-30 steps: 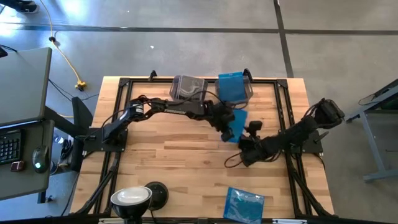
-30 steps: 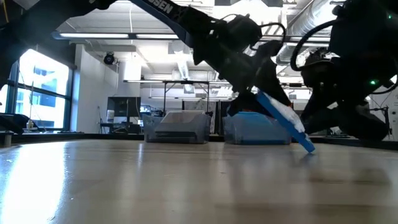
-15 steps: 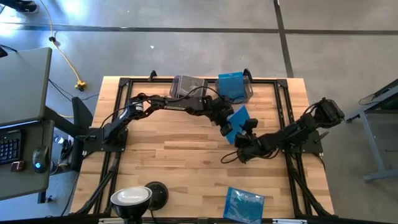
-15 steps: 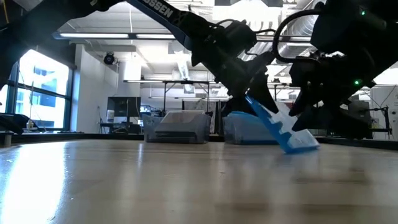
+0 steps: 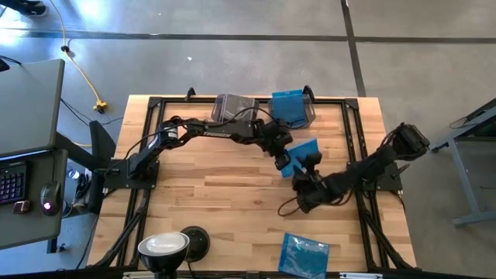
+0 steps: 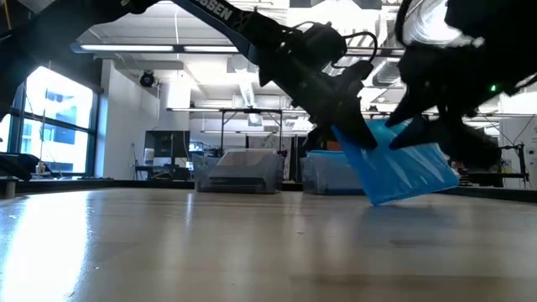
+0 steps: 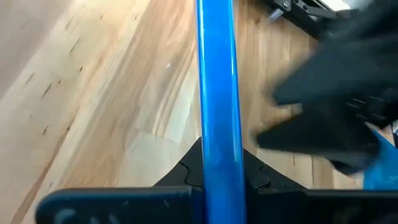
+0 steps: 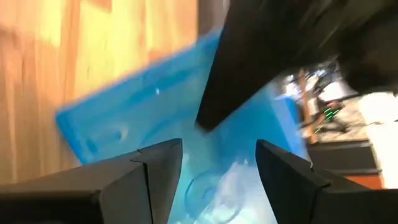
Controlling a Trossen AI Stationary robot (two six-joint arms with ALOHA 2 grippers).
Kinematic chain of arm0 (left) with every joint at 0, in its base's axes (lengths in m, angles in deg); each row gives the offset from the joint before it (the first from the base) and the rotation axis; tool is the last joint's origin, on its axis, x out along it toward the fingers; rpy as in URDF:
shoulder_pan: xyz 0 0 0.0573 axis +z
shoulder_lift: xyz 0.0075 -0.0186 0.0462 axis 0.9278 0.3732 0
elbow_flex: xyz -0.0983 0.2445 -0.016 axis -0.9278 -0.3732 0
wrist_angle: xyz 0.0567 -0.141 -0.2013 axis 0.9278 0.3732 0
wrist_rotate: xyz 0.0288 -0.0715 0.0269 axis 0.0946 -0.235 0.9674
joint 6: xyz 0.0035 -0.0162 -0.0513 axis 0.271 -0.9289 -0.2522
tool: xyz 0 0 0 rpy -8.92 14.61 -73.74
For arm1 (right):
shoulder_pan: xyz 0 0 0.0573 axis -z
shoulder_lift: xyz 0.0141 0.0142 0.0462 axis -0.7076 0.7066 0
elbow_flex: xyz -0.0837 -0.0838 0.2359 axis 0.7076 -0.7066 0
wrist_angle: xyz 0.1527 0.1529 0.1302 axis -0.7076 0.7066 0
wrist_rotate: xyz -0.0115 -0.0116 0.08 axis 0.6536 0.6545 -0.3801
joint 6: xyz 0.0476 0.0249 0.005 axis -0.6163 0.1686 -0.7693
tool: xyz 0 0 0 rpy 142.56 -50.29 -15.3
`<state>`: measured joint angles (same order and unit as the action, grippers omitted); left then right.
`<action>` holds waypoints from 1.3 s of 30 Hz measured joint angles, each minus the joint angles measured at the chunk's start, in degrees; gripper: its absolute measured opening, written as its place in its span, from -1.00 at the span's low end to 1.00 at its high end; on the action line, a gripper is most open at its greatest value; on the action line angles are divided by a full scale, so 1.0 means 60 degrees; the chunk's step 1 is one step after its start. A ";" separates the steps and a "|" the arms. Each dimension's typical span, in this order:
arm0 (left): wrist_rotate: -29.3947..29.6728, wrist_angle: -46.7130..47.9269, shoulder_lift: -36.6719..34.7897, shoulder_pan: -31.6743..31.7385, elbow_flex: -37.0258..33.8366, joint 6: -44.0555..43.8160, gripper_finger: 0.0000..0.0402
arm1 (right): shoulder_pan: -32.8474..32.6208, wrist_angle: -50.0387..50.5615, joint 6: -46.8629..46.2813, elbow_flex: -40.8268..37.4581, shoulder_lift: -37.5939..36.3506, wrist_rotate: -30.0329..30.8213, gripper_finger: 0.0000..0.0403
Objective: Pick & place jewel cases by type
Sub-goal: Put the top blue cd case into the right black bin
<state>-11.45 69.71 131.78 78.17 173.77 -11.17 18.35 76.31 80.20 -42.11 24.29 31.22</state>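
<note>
Blue jewel case [image 5: 301, 149], pinched at one edge by left claw [image 5: 282, 160], may twist loose if the open right claw [image 5: 307, 169] nudges it.

Even, bright light falls on the table [image 5: 209, 194] from overhead, with shadows soft under both arms. At table height the arms go near-black against ceiling strip lights and a glaring window (left side). Motion blur smears the blue case [image 8: 143, 130] in the right wrist view; the left wrist's distant dark shape is out of focus.
</note>
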 joint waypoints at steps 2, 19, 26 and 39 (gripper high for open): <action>0.0160 -0.0223 0.0007 0.0000 -0.0004 0.0027 -0.87 | -0.0334 0.0363 0.0013 0.0360 0.0000 0.0516 -0.01; 0.2381 -0.0696 0.0018 0.1361 0.1392 0.1473 -0.88 | -0.1706 0.5378 -0.2272 0.3764 0.0000 0.1257 -0.01; 0.2347 -0.0311 0.0010 0.1989 0.1953 0.2572 -0.88 | -0.1702 0.5618 -0.2701 0.3518 0.0000 0.0784 -0.01; 0.2420 0.1235 0.0000 0.2755 0.1967 0.3442 -0.82 | -0.1614 0.5938 -0.3271 0.3107 0.0000 0.0680 -0.01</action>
<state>3.07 77.12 131.78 94.70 185.58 9.49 8.66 111.94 60.57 -23.47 24.29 35.30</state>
